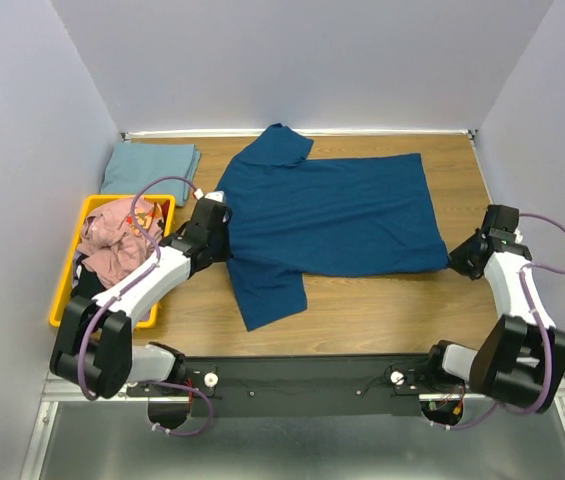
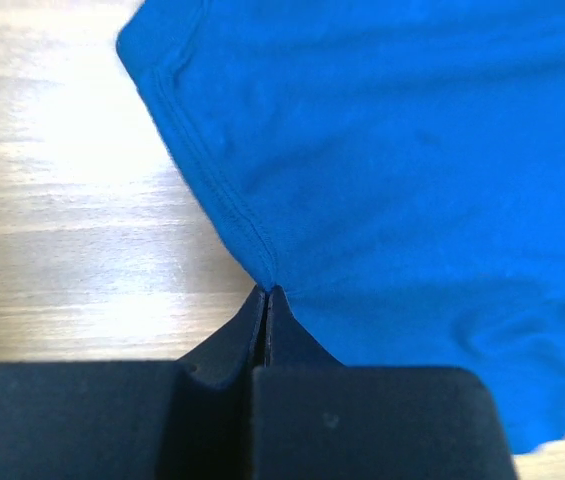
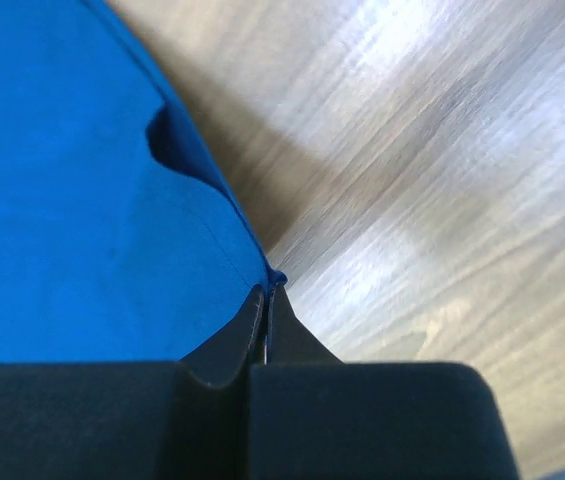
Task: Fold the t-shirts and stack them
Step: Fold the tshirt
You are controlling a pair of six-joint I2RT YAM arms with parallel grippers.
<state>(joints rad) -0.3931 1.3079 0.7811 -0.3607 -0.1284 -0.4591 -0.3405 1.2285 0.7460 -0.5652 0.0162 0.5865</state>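
Shirt (image 1: pixel 332 215) lies flat on table (image 1: pixel 382 310); left gripper (image 2: pixel 265 292) is clamped on its edge, apparently the collar; right gripper (image 3: pixel 270 288) pinches the shirt hem.

Blue shirt (image 1: pixel 342 215) in front of me lies spread flat across the bench (image 1: pixel 382 310), sleeves out. Grey-blue shirt (image 1: pixel 150 167) sits folded far left. Pink shirt (image 1: pixel 112 240) lies crumpled in the bin (image 1: pixel 62 285).

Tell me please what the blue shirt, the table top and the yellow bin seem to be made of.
Blue shirt: soft matte cloth, probably cotton knit; limp folds, stitched hem.
Table top: wood or wood-look laminate, slightly glossy; grain lines, light glare.
Yellow bin: probably plastic; smooth, evenly coloured rim.
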